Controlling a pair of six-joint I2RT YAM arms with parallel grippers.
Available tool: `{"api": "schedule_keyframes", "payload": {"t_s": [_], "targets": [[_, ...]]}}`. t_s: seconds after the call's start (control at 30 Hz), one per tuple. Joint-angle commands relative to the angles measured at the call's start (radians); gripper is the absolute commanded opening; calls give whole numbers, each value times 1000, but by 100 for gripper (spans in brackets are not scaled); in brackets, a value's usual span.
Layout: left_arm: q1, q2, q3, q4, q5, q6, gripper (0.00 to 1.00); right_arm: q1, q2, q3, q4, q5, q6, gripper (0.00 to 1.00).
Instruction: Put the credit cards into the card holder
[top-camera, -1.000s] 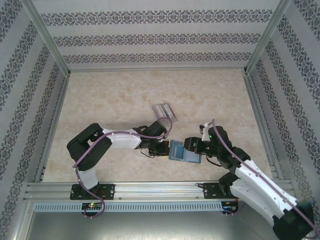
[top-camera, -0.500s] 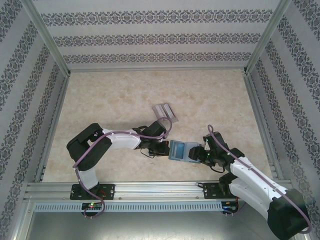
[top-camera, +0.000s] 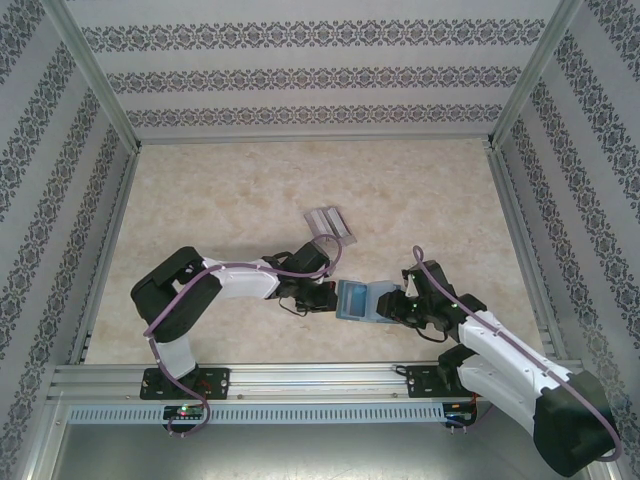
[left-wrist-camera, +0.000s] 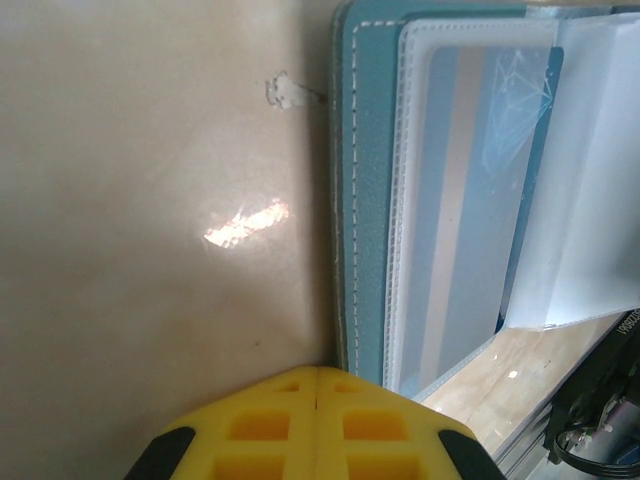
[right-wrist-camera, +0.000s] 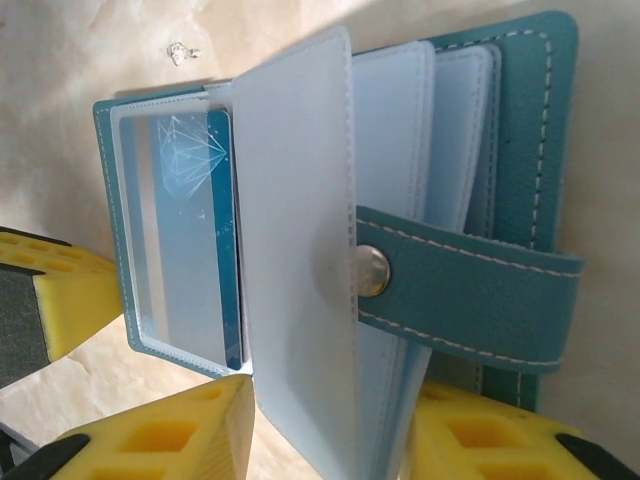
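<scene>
Walls papered in grey-and-white ornamental bands close the left, far and right edges of a pale beige marbled tabletop bearing a bright glare patch, with aluminium posts at its far corners and a rail along its near edge.

Teal card holder lies open; grey credit cards beyond.

Far edge and corners of the tabletop are open; credit cards block the centre, card holder the near edge.
</scene>
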Motion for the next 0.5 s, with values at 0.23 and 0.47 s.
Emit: {"api": "schedule_keyframes", "payload": {"t_s": [0.23,0.47], "targets": [[24,-49,-29,-27,-46,3,5,4,4,82,-135,130,-33,55],[25,-43,-20,-34,-43,6,5,6,-10,90,-121,95,-42,49]]}}
